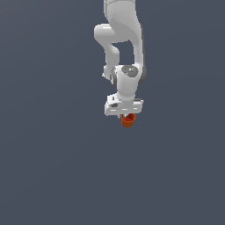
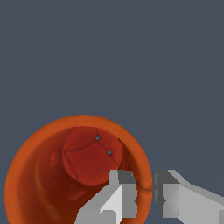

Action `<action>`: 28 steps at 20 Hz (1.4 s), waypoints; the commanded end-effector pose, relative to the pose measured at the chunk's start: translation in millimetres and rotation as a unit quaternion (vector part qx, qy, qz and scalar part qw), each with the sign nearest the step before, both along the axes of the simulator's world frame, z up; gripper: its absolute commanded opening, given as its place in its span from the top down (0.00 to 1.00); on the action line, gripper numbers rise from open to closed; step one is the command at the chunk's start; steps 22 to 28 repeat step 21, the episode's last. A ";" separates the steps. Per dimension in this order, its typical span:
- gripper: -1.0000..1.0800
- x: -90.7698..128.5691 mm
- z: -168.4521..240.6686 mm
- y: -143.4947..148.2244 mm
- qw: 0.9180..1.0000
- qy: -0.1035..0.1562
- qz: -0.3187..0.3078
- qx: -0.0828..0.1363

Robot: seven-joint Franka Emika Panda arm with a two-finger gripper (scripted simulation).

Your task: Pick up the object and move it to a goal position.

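The object, a small orange-red cup (image 1: 128,121), sits right under my white gripper (image 1: 128,115) in the middle of the exterior view. In the wrist view I look down into the cup (image 2: 87,157), with its round rim and cracked-looking floor. My gripper (image 2: 146,192) is shut on the cup's wall: one finger (image 2: 120,194) is inside the cup and the other finger (image 2: 173,194) is outside it, with the rim pinched between them. I cannot tell whether the cup rests on the surface or is off it.
A plain dark grey-blue surface (image 1: 52,167) fills both views. The white arm (image 1: 123,39) reaches down from the top of the exterior view. No goal marker shows.
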State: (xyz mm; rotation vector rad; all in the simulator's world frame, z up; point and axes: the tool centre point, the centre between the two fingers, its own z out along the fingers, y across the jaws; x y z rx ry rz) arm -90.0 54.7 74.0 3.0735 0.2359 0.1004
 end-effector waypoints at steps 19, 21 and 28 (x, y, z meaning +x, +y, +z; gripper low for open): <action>1.00 22.8 27.4 -86.6 1.000 0.001 0.000 0.000; 1.00 23.1 27.8 -87.7 1.000 0.001 0.000 0.000; 1.00 23.1 27.8 -87.7 1.000 0.001 0.000 0.000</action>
